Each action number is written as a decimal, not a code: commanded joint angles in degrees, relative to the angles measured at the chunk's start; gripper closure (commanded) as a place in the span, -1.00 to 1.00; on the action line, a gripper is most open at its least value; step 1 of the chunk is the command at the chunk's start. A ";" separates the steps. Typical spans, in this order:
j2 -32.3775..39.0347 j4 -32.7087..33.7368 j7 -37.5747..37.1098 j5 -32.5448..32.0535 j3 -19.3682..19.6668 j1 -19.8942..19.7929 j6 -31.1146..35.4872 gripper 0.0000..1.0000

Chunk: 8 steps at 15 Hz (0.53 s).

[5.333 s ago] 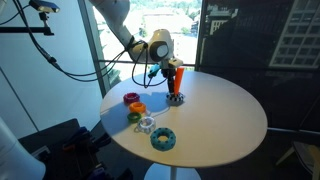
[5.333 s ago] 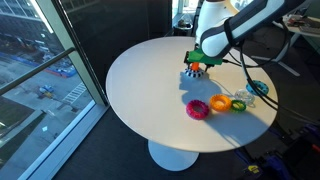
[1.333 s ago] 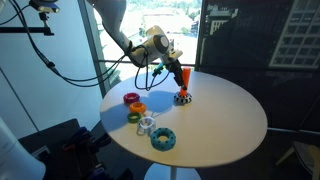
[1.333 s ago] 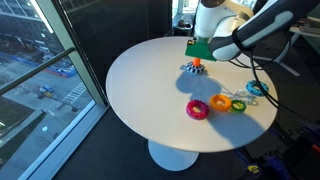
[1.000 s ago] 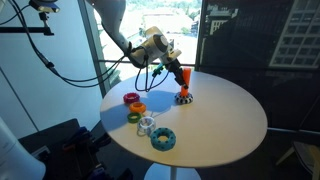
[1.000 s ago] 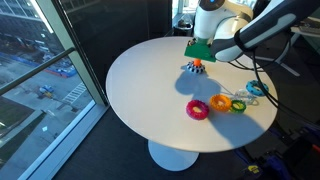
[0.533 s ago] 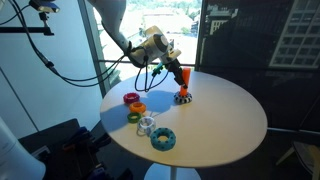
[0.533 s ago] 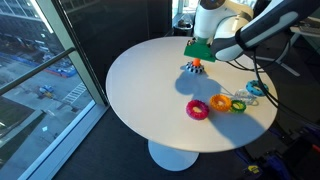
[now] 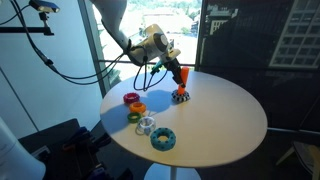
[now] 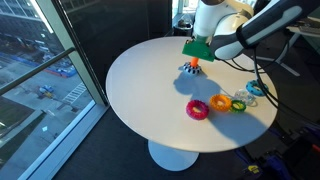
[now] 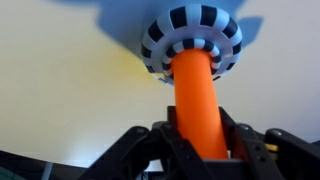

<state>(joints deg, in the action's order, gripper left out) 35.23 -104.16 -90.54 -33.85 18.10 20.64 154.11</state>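
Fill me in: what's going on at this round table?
The robot arm's pincer is shut on the orange peg of a stacking toy. Its striped base is at or just above the white table; which one is unclear. Several coloured rings lie loose near the table's edge, none on the peg.

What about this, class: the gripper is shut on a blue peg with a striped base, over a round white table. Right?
Wrong colour: the peg is orange, not blue, as the wrist view shows. The gripper is shut on it, striped base over the round white table.
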 commanded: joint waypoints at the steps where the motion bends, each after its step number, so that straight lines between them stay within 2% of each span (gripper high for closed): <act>1: -2.91 -1.75 3.30 2.61 -3.03 -2.30 -0.88 0.68; 8: -5.37 -2.65 10.32 11.78 -7.48 -5.25 -2.04 0.68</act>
<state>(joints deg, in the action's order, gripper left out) 32.88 -105.12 -84.45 -25.75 13.16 17.43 153.66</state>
